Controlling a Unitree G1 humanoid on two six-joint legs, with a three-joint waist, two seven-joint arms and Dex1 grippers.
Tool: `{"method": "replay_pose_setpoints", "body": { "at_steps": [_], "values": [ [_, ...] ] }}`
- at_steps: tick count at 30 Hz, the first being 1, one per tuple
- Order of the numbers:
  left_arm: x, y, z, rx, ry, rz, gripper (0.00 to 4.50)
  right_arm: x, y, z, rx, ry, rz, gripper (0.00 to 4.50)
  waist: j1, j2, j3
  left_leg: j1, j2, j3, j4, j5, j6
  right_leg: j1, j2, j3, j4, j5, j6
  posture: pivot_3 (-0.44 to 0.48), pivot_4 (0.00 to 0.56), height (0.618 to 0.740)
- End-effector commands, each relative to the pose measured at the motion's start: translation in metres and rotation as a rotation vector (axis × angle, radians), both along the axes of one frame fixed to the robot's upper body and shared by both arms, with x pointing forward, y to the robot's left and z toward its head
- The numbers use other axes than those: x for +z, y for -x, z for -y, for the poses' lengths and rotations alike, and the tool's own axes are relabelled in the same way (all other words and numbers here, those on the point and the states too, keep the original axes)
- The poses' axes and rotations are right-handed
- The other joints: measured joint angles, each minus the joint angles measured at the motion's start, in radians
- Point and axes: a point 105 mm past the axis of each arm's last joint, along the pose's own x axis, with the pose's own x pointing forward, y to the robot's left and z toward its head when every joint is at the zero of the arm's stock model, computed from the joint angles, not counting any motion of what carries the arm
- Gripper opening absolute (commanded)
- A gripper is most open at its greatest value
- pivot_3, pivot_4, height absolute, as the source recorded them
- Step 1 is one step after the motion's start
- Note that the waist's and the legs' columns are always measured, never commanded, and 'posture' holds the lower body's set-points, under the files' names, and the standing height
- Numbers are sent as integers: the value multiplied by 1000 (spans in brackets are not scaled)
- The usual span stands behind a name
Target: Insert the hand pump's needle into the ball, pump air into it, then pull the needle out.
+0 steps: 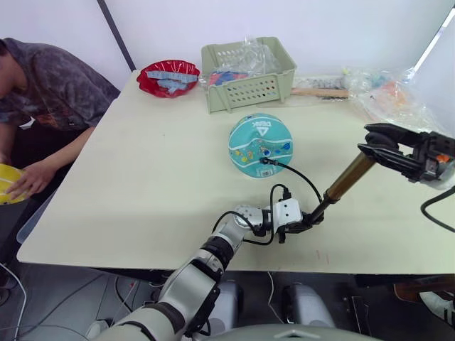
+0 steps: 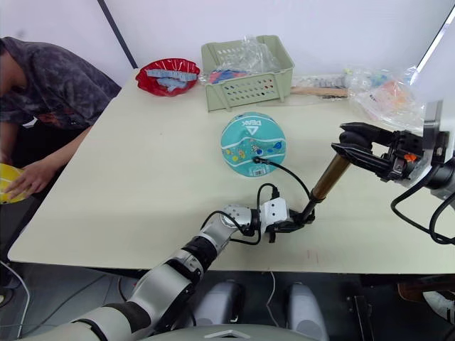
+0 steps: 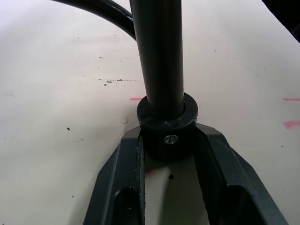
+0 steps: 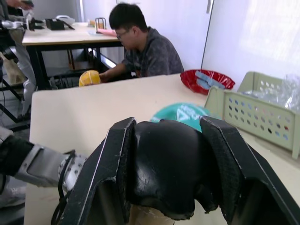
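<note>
Two grippers on one hand pump (image 1: pixel 348 177), lower right of frame. Nearest: left gripper (image 1: pixel 307 222) pinching the pump's black base collar just above the table (image 1: pixel 128 177); left wrist view shows both pads tight on the collar w/ the screw facing camera. Barrel is gold-bronze, tilted up toward the right, rigid metal, prob. light; smooth tube likely slippery, so the collar and end caps are the better holds. Right gripper (image 1: pixel 387 145) pressed around the black handle end (image 4: pixel 164 164) at mid right; right wrist view shows the rounded black cap seated between its fingers. Handle slides on the barrel axis, so I'd judge pull/push should stay in line w/ it or the base grip may twist.

Hose (image 1: pixel 302 174): thin, black, limp, arcs from base up to ball (image 1: pixel 260 144) at frame centre. Needle buried at the ball's near face, tip not visible; thin pin, bends easily. Ball teal, round, unrestrained, may roll.

Far: green basket (image 1: pixel 245 74), red bowl (image 1: pixel 169 77), upper centre. Person (image 1: pixel 43 92) at upper left.
</note>
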Motion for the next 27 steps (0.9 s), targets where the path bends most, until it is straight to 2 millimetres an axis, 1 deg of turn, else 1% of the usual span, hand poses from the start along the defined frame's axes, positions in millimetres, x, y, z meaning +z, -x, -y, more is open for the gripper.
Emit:
{"method": "replay_pose_setpoints", "body": {
  "at_steps": [1, 4, 8, 10, 14, 17, 21, 25, 27],
  "values": [
    [-42, 23, -17, -49, -157, -106, 1005, 38, 11, 0, -6, 0, 136, 1660, 0, 0, 0, -1, 0, 0, 0, 0, 0, -1, 0, 0, 0, 0, 0, 0, 150, 740],
    [-41, 23, -17, -49, -157, -105, 1005, 24, 9, -2, -9, 32, 99, 1660, 0, 0, 0, -2, 0, -2, 0, 0, 0, -1, 0, -2, 0, 0, 0, 0, 150, 740],
    [-41, 22, -17, -46, -157, -104, 1005, 10, 3, -1, -29, 39, 67, 1660, 0, 0, 0, -2, 0, -2, 0, 0, 0, -1, 0, -2, 0, 0, 0, 0, 150, 740],
    [-42, 22, -17, -45, -158, -105, 1005, -2, 1, -2, -33, 61, 43, 1660, 0, 0, 0, -2, 0, -2, 0, 0, 0, -1, 0, -2, 0, 0, 0, 0, 150, 740],
    [-42, 22, -16, -44, -158, -104, 1005, -35, -3, -5, -41, 84, -20, 1660, 0, -1, -1, -2, 0, -2, 0, 0, 0, -1, 0, -2, 0, 0, 0, 0, 150, 740],
    [-42, 22, -16, -43, -157, -104, 1005, -48, -6, -7, -48, 73, -40, 1660, -1, -1, -2, -2, 0, -2, 1, 0, 0, -1, 0, -2, 0, 0, 0, 0, 150, 740],
    [-41, 23, -15, -43, -155, -105, 1005, -96, -11, -12, -68, 82, -111, 1660, -1, -4, -3, 0, 0, -2, 0, 0, 0, 0, 1, -2, 0, 0, 0, 0, 150, 740],
    [-41, 23, -15, -39, -152, -105, 1005, -125, -10, -15, -95, 83, -130, 1660, -3, -4, -4, 5, 0, -2, 0, 0, 0, 5, 1, -2, 0, 0, 0, 0, 150, 740],
    [-41, 22, -16, -36, -151, -104, 1005, -135, -10, -16, -106, 95, -128, 1660, -3, -5, -4, 7, 0, -2, -1, 0, 0, 6, 1, -2, 0, -1, 0, 0, 150, 740]
  ]
}}
